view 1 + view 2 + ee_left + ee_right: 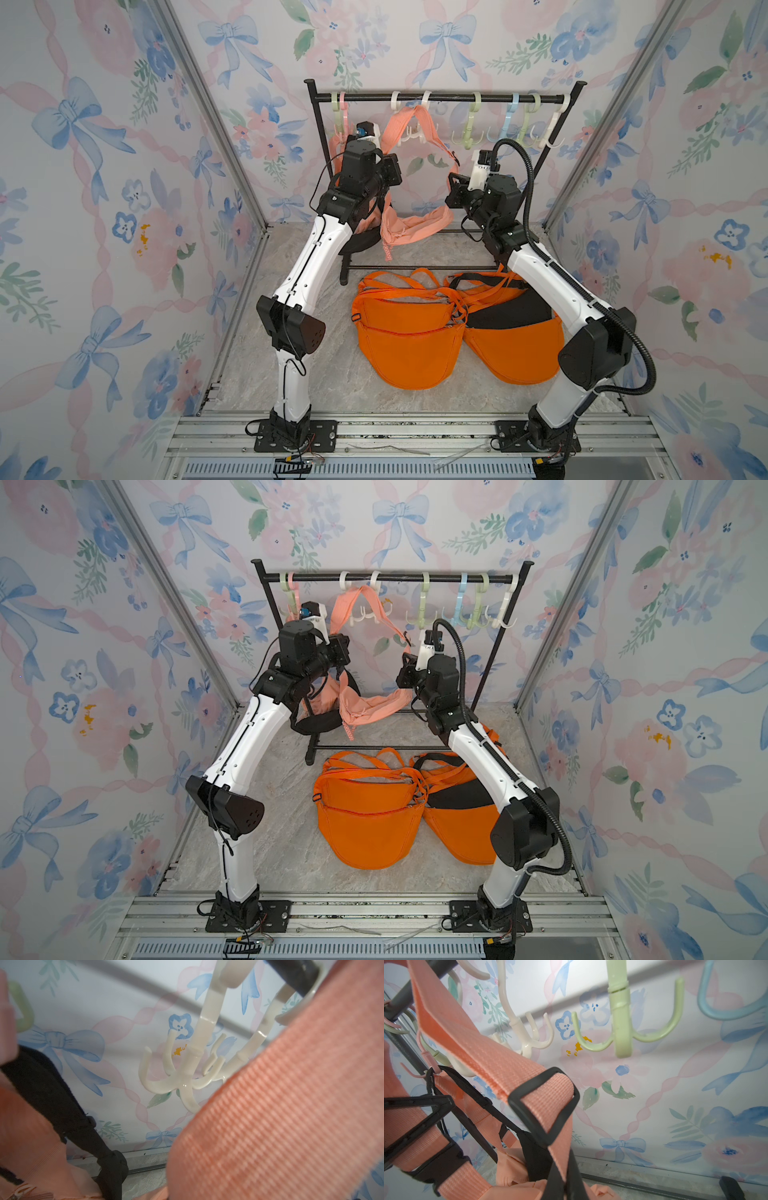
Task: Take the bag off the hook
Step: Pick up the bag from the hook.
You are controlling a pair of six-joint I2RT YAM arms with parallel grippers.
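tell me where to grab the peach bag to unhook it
Grip the strap of the peach bag just below the black buckle, from the front, pinching across its flat faces. It is held up as an inverted V in front of the white hooks, so it is already off them.

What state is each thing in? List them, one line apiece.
Peach bag: hanging from the grippers by its strap.
Second peach bag: hanging, partly behind the left arm.
Orange bags: lying flat on the floor.
Green hook: empty.
Blue hook: empty.
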